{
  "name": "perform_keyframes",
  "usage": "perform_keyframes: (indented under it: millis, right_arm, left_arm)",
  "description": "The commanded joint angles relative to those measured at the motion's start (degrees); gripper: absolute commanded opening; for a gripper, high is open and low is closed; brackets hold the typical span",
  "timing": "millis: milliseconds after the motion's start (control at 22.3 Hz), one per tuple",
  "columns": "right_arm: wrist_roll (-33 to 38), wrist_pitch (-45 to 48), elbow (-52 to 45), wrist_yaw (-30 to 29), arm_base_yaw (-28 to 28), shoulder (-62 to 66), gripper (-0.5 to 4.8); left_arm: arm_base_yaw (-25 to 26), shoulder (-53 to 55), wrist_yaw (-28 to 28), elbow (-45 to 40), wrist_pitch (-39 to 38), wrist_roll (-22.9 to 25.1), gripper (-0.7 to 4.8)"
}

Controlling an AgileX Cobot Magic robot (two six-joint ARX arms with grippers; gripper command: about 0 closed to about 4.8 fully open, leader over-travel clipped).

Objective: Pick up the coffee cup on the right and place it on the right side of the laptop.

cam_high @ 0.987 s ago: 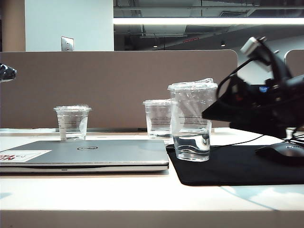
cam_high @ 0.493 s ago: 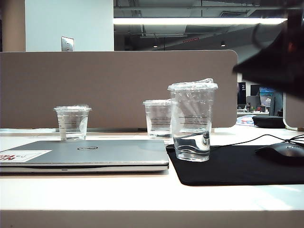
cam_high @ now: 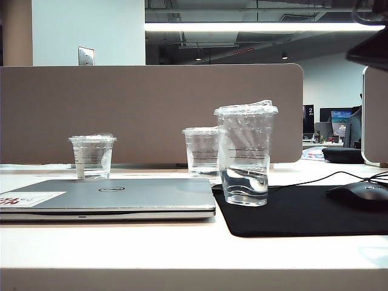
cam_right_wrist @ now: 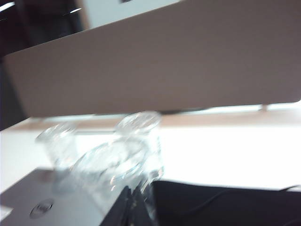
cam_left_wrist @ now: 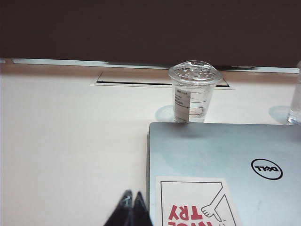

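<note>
The coffee cup (cam_high: 245, 154), tall, clear and lidded, stands upright on the black mouse mat (cam_high: 303, 215), just right of the closed silver laptop (cam_high: 121, 197). In the exterior view only a dark piece of my right arm (cam_high: 371, 51) shows, high at the right edge and far above the cup. The blurred right wrist view has my right gripper (cam_right_wrist: 136, 194) shut and empty, with the coffee cup (cam_right_wrist: 110, 167) below and ahead of it. My left gripper (cam_left_wrist: 132, 195) is shut with nothing in it, over bare table beside the laptop (cam_left_wrist: 221, 160) near its red-lettered sticker.
A medium clear cup (cam_high: 201, 151) stands behind the coffee cup. The shortest cup (cam_high: 92, 156) stands behind the laptop's left part. A black mouse (cam_high: 357, 195) with its cable lies on the mat's right. A tan partition (cam_high: 151, 112) closes the back of the desk.
My right arm has lifted from beside the coffee cup to the upper right corner, and its gripper has shut empty. The left gripper has left the exterior view's left edge. The cup stays put.
</note>
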Motion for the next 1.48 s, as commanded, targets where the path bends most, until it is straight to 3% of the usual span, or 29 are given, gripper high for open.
perform_keyframes:
  millis: [45, 987, 1121, 1346, 1480]
  right_arm:
    - [-0.6, 2.6, 0.3, 0.8, 0.1, -2.6, -0.05]
    - [-1.1, -5.5, 0.3, 0.3, 0.1, -5.4, -0.05]
    - [-7.6, -6.3, 0.3, 0.7, 0.1, -5.4, -0.05]
    - [-11.1, -10.3, 0.2, 0.7, 0.0, -7.1, -0.05]
    - [-16.7, -15.7, -0.4, 0.6, -1.6, -11.0, -0.05]
  left_arm:
    - [0.2, 0.0, 0.1, 0.2, 0.3, 0.1, -0.05]
    - [0.2, 0.0, 0.1, 0.2, 0.3, 0.1, -0.05]
    - [0.2, 0.0, 0.1, 0.2, 0.3, 0.1, -0.05]
    - [0.2, 0.0, 0.1, 0.2, 0.3, 0.1, -0.05]
    - [0.2, 0.0, 0.1, 0.2, 0.3, 0.1, -0.05]
